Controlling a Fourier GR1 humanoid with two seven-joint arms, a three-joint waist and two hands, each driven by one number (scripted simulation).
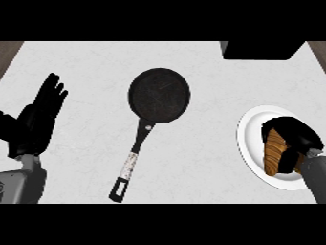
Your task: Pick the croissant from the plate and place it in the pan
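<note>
Right robot hand (294, 135) grasps the croissant (273, 154) on the plate (248, 143) (left robot hand (35, 119) rests released).

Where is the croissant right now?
In the head view, the croissant lies on the white plate at the right side of the counter, under the right hand, which curls round it. The pan is further left.

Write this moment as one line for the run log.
stage: grasp | right hand: curled on croissant, on plate | left hand: open, resting at left | pan: holds nothing
</note>
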